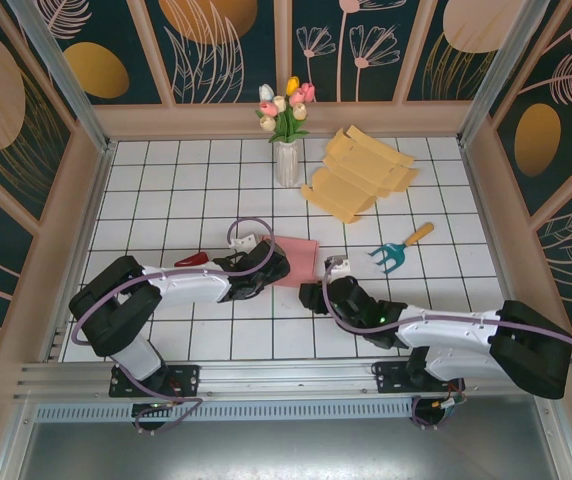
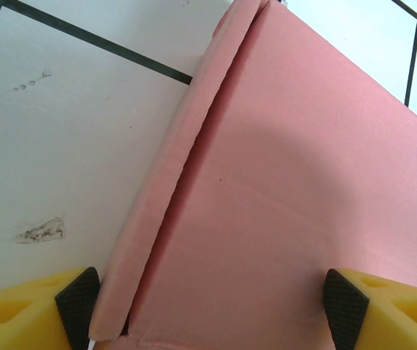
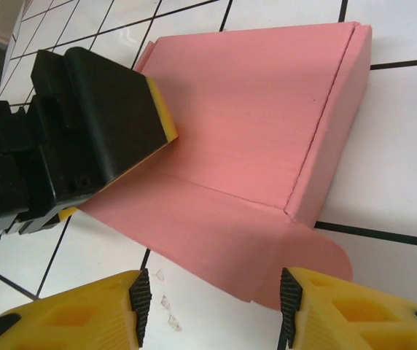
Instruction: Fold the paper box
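The box [image 1: 301,258] is pink and lies near the middle of the white tiled desk [image 1: 166,200], between the two claws. It is partly folded: the base panel lies flat, one long side wall [image 3: 340,124] stands raised along its right edge as the right wrist camera shows it, and a rounded tab [image 3: 318,251] sticks out at the near corner of that wall. A near flap [image 3: 194,233] lies flat on the desk. The left claw [image 1: 274,266] reaches in from the left and sits over the box's left part, its fingers spread wide. In the left wrist view one black pad [image 2: 77,299] touches the end of a folded wall, while the other pad [image 2: 345,306] rests at the panel well apart from it, so this claw is open and clamps nothing. The right claw [image 1: 316,297] sits just near of the box, also open. Its two pads [image 3: 140,302] stand on either side of the flap's near edge without pinching it. At the far side of the desk stand a white vase [image 1: 286,165] of tulips [image 1: 286,105] and, to its right, a pile of flat yellow cardboard [image 1: 361,175]. A teal fork [image 1: 398,252] with a wooden handle lies right of the box, and a small red thing [image 1: 191,259] lies by the left arm.
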Robot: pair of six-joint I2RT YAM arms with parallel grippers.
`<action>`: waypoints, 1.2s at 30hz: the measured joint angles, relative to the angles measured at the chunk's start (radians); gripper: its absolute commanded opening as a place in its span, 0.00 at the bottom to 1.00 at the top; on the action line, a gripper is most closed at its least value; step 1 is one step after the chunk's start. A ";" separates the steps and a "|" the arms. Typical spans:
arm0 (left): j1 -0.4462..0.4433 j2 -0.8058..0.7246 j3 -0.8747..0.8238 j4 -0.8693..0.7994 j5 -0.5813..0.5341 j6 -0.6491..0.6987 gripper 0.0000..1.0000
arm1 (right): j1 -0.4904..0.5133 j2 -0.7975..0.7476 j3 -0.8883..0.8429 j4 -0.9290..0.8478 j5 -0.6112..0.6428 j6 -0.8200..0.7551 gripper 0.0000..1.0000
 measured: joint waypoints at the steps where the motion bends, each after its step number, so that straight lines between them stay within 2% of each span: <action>1: 0.000 0.000 0.000 0.000 0.000 0.000 0.81 | -0.003 0.003 0.001 0.001 0.000 0.000 0.54; 11: 0.000 0.000 0.000 0.001 0.000 0.000 0.81 | -0.024 0.096 0.001 0.031 -0.036 0.002 0.53; 20: 0.000 0.007 0.003 0.009 -0.004 0.000 0.81 | -0.027 0.183 0.027 0.084 -0.090 0.011 0.46; 32: 0.000 0.010 0.002 0.017 -0.012 0.000 0.81 | -0.027 0.222 0.036 0.093 -0.060 -0.016 0.42; 36: 0.000 0.011 0.002 0.019 -0.016 0.000 0.81 | -0.025 0.223 0.037 0.092 -0.038 -0.029 0.46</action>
